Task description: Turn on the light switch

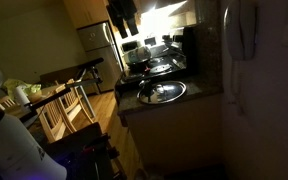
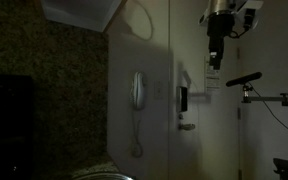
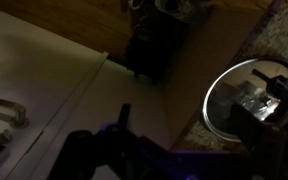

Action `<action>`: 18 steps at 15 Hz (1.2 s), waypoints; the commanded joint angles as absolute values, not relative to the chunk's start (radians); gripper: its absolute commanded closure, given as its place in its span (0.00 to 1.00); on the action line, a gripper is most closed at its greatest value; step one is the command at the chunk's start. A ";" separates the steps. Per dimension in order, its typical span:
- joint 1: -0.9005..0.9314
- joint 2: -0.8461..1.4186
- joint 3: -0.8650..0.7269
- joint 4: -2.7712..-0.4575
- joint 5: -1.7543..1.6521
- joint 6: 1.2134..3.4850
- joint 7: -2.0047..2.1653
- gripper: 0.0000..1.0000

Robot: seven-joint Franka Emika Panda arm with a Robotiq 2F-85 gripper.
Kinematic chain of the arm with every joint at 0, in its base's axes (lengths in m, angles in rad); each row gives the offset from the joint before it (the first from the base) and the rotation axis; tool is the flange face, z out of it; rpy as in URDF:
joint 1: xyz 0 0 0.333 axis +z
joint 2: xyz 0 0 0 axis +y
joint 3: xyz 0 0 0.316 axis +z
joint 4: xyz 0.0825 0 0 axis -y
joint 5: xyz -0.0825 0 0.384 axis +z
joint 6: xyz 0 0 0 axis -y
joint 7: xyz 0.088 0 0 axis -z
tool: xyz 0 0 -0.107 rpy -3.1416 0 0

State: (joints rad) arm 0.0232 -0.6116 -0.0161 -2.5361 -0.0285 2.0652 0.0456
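Observation:
The scene is very dark. In an exterior view a small pale plate, the light switch (image 2: 160,90), shows faintly on the wall just right of the white wall phone (image 2: 137,92). My gripper (image 2: 216,62) hangs fingers down from the top, up and to the right of the switch and well clear of it, beyond the wall's corner. Its jaws hold nothing that I can see, and their gap is too dark to read. In the wrist view both dark fingers show, and the switch is out of view there.
A dark rectangular wall fixture (image 2: 184,98) sits under the gripper, with a door handle below it. A round steel lid or tray lies on a granite counter (image 1: 206,92). The phone (image 1: 246,30) hangs above it. Wooden chairs (image 1: 64,105) stand nearby.

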 commanded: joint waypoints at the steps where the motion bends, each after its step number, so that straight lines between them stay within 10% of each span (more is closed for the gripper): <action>1: 0.014 -0.588 -0.003 -2.517 -0.002 2.229 0.067 0.00; 18: -0.039 -0.456 -0.123 -2.330 0.132 2.330 0.078 0.00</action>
